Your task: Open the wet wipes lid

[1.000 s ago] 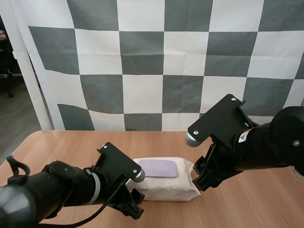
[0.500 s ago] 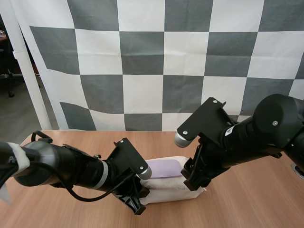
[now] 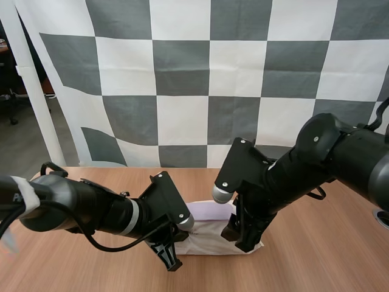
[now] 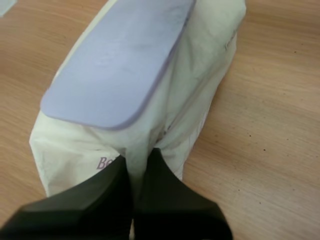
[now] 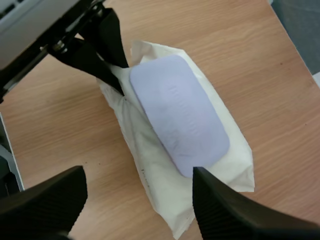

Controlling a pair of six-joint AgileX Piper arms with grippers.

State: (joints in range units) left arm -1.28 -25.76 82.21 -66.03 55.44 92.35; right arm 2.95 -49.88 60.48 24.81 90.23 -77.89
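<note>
**Pinching the wrapper: a pack of wet wipes (image 3: 209, 238) is held by one end on a wooden table (image 3: 316, 258)**

Lying flat on the table between two black robot arms, the white pack is pictured with its long side set across the high view. A pale lilac lid (image 5: 177, 115) is seen on the pack's top face, flat against the wrapper and closed.

The left pincer (image 4: 140, 160) is clamped on the pack. In the left wrist view its two fingers (image 4: 167, 192) are brought almost together, and a thin fold of white wrapper is nipped between their tips at the pack's end, just beside the lid's rounded end. Purple print on the wrapper is partly hidden by one finger. In the right wrist view the same grip is seen at the pack's far end, where the wrapper is drawn up into a small peak.

The right pincer (image 5: 139, 172) is held spread wide over the opposite end of the pack. Its ribbed fingers (image 5: 225, 210) are set well apart, and bare table and the wrapper's edge are framed between them. In the high view this pincer is seen low at the pack's right end, close beside the lid. Whether the pack is touched by it cannot be told.
</note>
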